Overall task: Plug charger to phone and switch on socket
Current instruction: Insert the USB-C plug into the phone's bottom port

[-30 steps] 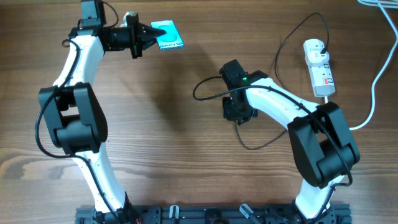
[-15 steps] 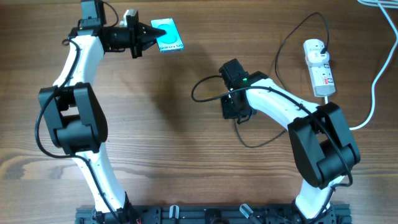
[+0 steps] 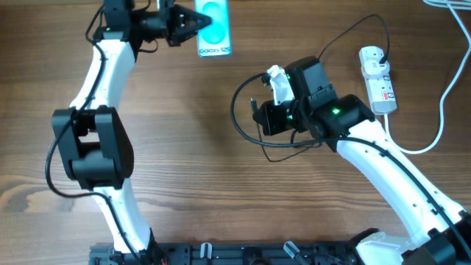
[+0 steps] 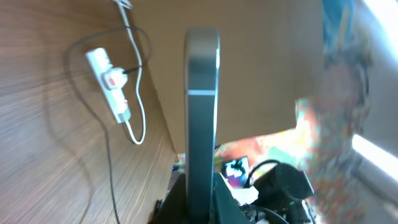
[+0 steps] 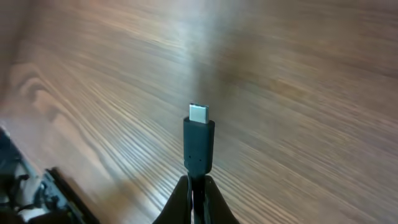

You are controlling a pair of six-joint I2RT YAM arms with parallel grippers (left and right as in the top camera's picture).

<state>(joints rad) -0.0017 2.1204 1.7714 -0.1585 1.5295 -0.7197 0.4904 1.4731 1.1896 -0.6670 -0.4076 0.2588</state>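
slim metal-edged phone (image 4: 201,112), flat-tipped black charger (image 5: 199,148), woodgrain table (image 5: 311,93)

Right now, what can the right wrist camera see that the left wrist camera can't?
Only the right wrist view shows the tip of the charger up close, pinched in the right gripper. Only the left wrist view shows the phone, edge-on in the left gripper, and the socket farther away. Both show the wooden table.
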